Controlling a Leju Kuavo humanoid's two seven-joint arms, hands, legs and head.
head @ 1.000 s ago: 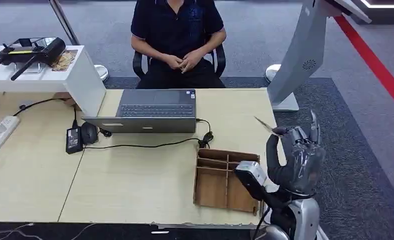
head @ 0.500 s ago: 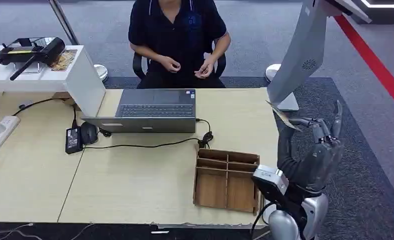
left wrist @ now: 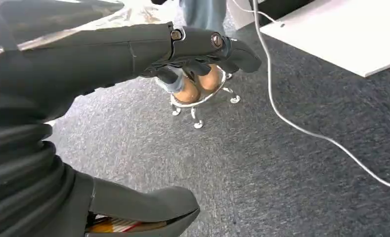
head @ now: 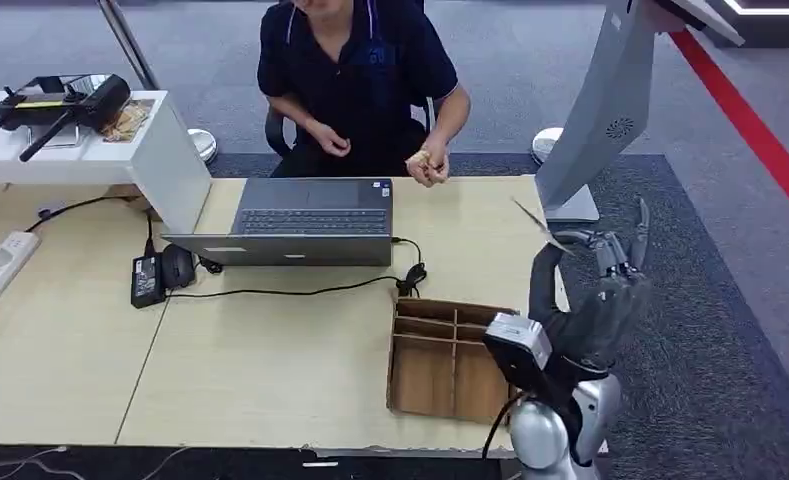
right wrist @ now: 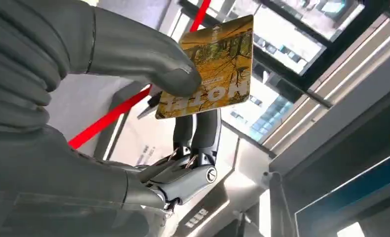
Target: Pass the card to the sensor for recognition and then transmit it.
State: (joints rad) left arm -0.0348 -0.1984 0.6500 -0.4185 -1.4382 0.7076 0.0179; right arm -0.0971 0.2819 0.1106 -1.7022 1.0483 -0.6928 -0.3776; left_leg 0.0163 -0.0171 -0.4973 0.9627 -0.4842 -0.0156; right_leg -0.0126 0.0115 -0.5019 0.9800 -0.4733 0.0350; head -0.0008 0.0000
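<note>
Right hand point(head: 595, 290) pinches the card point(right wrist: 210, 69) thinly (lower right of the frame); it could slip out.

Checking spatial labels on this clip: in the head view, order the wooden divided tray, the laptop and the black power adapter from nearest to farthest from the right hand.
1. Wooden divided tray, on the table beside the right hand.
2. Laptop, mid-table before the seated person.
3. Black power adapter, farther along the table, beyond the laptop.
</note>
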